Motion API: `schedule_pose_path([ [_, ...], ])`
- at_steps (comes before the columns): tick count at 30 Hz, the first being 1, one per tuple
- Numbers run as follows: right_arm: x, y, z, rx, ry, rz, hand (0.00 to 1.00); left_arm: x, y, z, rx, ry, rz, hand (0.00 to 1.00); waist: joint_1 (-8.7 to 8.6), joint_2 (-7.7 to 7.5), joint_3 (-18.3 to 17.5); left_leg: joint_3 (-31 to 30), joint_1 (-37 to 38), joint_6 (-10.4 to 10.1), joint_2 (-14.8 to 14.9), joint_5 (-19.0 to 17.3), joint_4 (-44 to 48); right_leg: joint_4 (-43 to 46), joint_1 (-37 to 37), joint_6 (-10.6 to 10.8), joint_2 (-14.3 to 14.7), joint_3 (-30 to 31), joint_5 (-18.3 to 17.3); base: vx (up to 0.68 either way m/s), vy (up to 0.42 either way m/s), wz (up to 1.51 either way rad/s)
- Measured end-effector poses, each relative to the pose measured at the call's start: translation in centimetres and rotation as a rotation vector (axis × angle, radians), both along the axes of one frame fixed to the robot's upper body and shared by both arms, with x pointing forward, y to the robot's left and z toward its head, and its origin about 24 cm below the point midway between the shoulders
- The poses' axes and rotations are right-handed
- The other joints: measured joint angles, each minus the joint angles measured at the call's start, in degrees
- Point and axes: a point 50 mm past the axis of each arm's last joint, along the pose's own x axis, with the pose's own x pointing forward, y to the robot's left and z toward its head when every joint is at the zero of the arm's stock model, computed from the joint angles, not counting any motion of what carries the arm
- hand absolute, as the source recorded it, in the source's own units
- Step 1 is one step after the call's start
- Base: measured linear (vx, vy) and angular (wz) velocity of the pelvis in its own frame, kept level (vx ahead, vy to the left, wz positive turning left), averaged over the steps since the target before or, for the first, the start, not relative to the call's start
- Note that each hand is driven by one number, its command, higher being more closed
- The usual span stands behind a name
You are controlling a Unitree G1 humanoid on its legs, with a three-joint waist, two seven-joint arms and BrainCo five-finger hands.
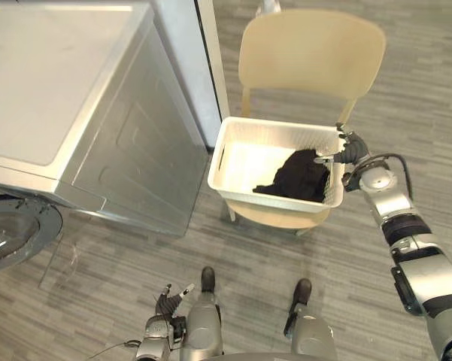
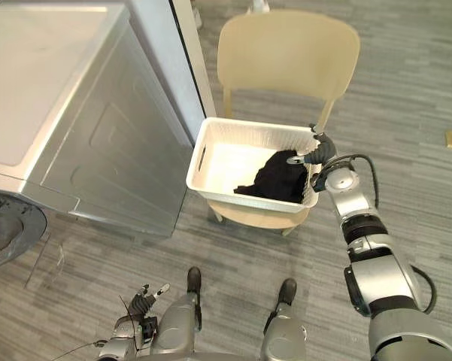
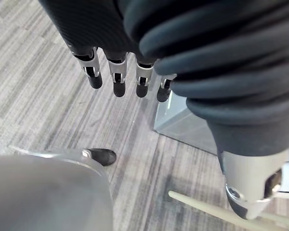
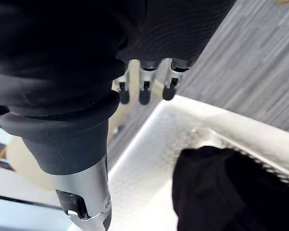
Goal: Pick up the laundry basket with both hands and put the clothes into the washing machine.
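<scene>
Basket (image 1: 278,125) on chair (image 1: 308,45), dark clothes (image 1: 304,177) inside; right hand (image 1: 351,150) at its right rim, fingers straight, likely lining up grip; left hand (image 1: 168,302) low, fingers loose.

The laundry basket (image 1: 278,133) is formed in white plastic with finely perforated walls. The clothes (image 1: 302,177) are seen as black matt cloth. The washing machine (image 1: 128,135) is finished in smooth grey metal; the chair (image 1: 308,49) in smooth cream plastic.

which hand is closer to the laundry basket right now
Right. The right hand is at the basket's right rim, beside the dark clothes; the left hand hangs low over the floor, far from it.
</scene>
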Motion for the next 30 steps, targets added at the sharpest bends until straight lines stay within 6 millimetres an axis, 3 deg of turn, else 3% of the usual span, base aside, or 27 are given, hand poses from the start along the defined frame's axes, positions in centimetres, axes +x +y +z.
schedule_pose_path([
  [4,0.0,-1.3,0.7,-0.071,0.016,-0.031,0.00,-0.5,0.4,-0.3,0.008,0.028,0.006,0.00,0.61,-0.09,1.72,-0.15,-2.26,0.16,0.05,0.44,0.07,0.45,-2.33,-0.15,0.01,-0.05,0.25,-0.02,0.005,0.00],
  [15,0.9,-1.7,3.1,-0.089,-0.030,-0.082,0.00,0.0,0.2,0.0,-0.009,0.002,0.042,0.00,2.12,-0.44,3.88,-1.25,-6.70,0.35,-0.06,1.80,-0.16,3.58,-7.36,-0.35,-0.55,-0.85,-0.41,-0.03,-0.002,0.04],
  [21,0.9,-2.2,3.1,-0.063,-0.015,-0.115,0.00,0.9,0.1,0.5,-0.005,-0.031,0.026,0.00,3.76,-0.57,5.18,-2.45,-8.87,0.43,-0.37,2.69,-0.73,5.82,-9.85,-0.34,-1.18,-1.62,-1.09,-0.05,-0.017,0.11],
  [30,0.9,-2.5,3.1,-0.021,-0.029,-0.150,0.00,1.3,0.2,0.7,-0.004,-0.047,0.054,0.00,4.06,-0.85,6.20,-4.14,-12.36,0.61,-1.15,4.02,-0.93,6.44,-12.29,-0.34,-1.96,-3.08,-1.07,-0.02,-0.024,0.10],
])
